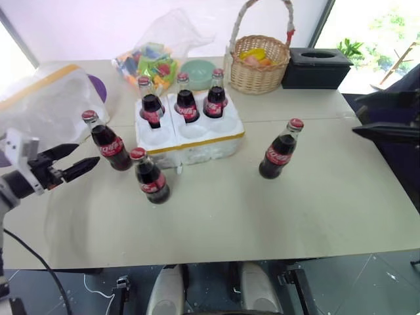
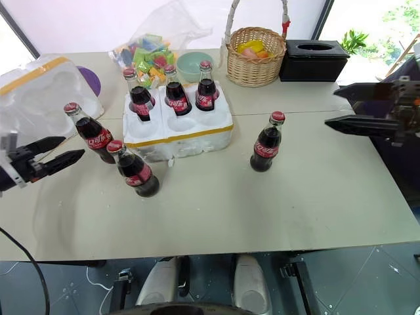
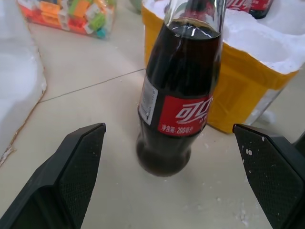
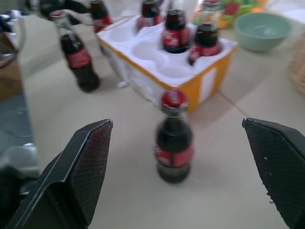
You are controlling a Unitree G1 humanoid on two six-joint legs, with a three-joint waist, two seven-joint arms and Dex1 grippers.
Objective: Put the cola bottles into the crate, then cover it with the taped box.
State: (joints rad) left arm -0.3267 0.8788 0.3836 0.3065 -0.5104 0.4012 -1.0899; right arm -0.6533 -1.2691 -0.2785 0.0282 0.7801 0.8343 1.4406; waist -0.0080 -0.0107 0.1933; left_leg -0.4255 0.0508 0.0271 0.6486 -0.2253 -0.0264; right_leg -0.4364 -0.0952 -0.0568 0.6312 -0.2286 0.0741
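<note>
the crate (image 2: 177,134) is the landmark: a low white foam tray with a yellow strip, three cola bottles (image 2: 169,92) standing in its back wells, the three front wells empty.

nearest, just in front of the crate's left corner, a loose bottle (image 2: 134,170) stands on the table (image 2: 262,210). beside the crate's left end stands another bottle (image 2: 88,131), upright, long axis vertical. the left gripper (image 2: 56,156) is level with it, further left of the crate, pointing straight at it; in the left wrist view this bottle (image 3: 178,100) sits centred between the fingers (image 3: 76,162), untouched. jaws spread wide, holding nothing. this arm looks nearest to a grasp.

right of the crate, a third loose bottle (image 2: 266,144) stands alone. the right gripper (image 2: 357,108) hangs well to its right, spread wide, empty.

left of the crate, behind the left-end bottle, lies the taped box (image 2: 46,88).
</note>
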